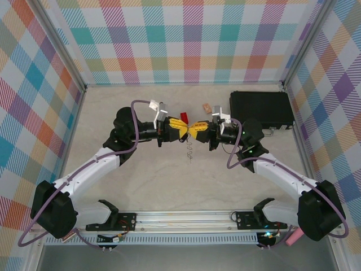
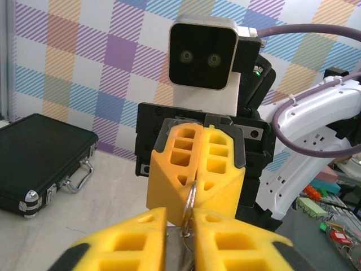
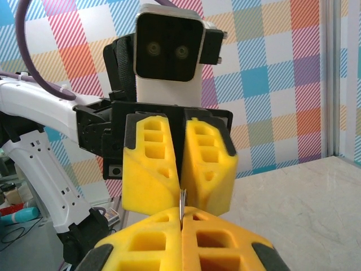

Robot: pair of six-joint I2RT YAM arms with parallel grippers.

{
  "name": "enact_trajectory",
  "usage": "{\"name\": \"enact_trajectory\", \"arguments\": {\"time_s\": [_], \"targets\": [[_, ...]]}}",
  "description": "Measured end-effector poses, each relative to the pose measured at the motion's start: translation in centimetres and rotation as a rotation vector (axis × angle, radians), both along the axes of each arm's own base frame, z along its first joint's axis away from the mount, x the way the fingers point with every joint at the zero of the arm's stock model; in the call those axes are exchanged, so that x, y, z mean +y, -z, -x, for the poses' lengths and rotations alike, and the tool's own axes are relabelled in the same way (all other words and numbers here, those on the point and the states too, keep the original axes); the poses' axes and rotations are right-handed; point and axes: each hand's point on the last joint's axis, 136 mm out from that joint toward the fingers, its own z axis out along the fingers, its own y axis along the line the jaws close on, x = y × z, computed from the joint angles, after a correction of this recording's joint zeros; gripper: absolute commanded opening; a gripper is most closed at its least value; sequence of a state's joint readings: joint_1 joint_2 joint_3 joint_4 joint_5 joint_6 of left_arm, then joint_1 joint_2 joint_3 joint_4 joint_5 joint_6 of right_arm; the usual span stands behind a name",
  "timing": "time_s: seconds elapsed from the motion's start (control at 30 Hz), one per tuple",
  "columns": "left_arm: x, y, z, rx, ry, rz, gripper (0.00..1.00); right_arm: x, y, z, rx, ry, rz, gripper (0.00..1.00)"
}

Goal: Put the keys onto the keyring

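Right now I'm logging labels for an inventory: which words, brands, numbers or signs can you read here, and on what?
No text can be read.
Black case: no label visible.
Coloured clutter at the right edge of the left wrist view: may carry labels, too blurred to read.

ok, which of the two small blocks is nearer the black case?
The tan block, on the table just left of the black case. The red block lies further left.

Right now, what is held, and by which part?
The right end effector pinches the keyring by its rim; the left end effector is still closing on its other edge.
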State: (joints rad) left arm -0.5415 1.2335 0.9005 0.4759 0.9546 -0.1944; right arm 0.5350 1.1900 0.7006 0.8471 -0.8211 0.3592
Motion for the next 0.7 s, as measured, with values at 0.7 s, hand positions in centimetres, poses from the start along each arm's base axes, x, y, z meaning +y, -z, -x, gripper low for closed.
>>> {"name": "enact_trajectory", "arguments": {"time_s": [0.7], "targets": [[-0.14,0.84,-0.30,-0.007,-0.006,-0.036,0.00,-0.19,0.96,-0.52,0.052,0.018,0.055,0.22]]}}
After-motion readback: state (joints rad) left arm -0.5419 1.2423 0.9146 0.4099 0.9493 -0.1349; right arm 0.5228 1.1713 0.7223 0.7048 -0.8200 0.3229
